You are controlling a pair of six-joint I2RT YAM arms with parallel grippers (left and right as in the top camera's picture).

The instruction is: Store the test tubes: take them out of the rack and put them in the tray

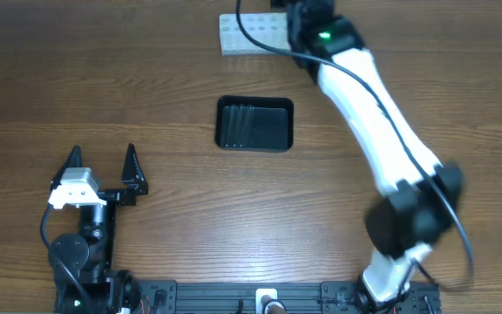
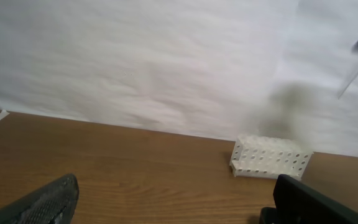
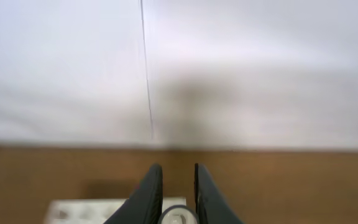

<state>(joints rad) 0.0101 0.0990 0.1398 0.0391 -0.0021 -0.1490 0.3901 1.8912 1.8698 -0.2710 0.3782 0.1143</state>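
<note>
The white perforated rack [image 1: 253,33] stands at the table's far edge, also seen as the rack [image 2: 269,157] and the rack [image 3: 98,211]. The black tray [image 1: 230,139] sits mid-table with several clear tubes [image 1: 240,124] lying in its left part. My right gripper [image 1: 296,16] is raised high above the table. In the right wrist view its fingers [image 3: 149,190] stand close together around the round top of a test tube [image 3: 178,217], so the right gripper [image 3: 176,186] is shut on it. My left gripper [image 1: 103,164] rests open over bare table at the near left, holding nothing.
A white wall [image 2: 142,56] rises right behind the table's far edge. The right arm's white link [image 1: 373,113] stretches diagonally across the right half. A black cable [image 1: 264,39] loops over the rack. Bare wood lies between the tray and the left gripper.
</note>
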